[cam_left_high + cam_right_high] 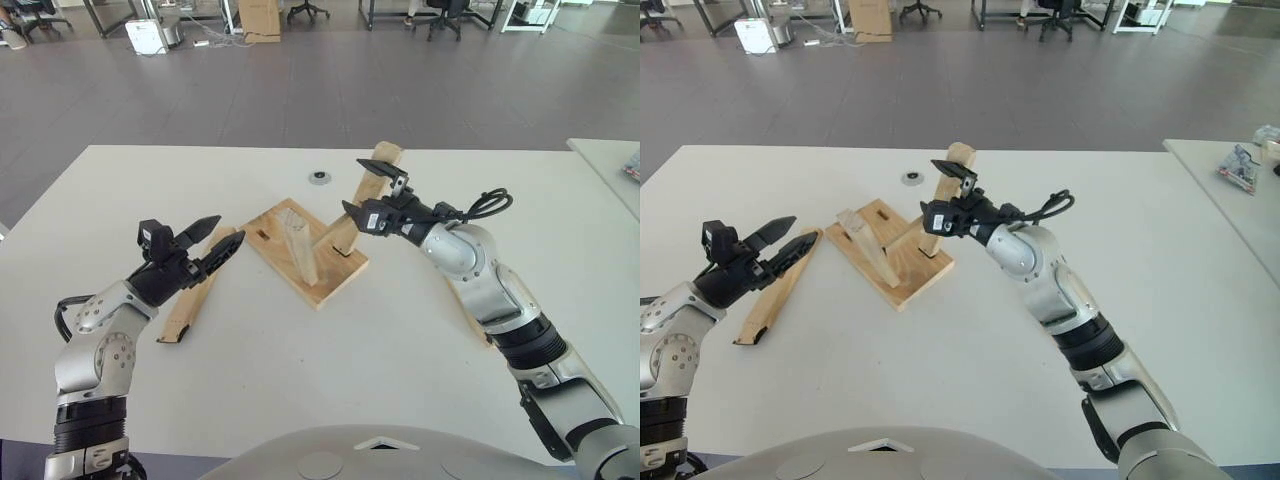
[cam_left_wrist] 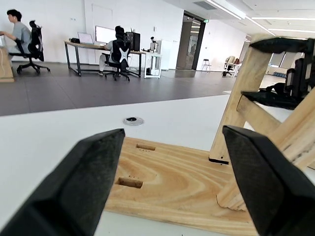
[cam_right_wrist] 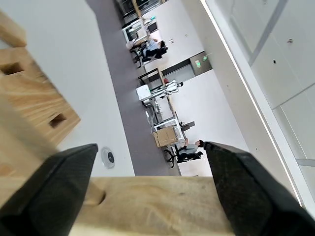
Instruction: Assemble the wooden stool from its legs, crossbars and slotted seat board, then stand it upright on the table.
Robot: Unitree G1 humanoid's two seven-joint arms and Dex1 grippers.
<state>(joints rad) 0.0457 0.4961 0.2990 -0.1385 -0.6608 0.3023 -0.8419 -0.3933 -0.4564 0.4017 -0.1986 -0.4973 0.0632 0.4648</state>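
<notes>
I see the slotted seat board (image 1: 335,275) lying flat mid-table, with one leg (image 1: 300,250) standing upright in it. My right gripper (image 1: 372,193) is open beside a second, tilted leg (image 1: 386,156) whose lower end meets the board's far right side. My left gripper (image 1: 216,243), fingers apart, hovers over the far end of a loose leg (image 1: 190,305) lying left of the board.

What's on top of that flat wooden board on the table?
One leg stands on the seat board; a second leg, beside the right gripper, rests tilted on it. Two empty slots show. The legs' feet cover whatever lies beneath them.
</notes>
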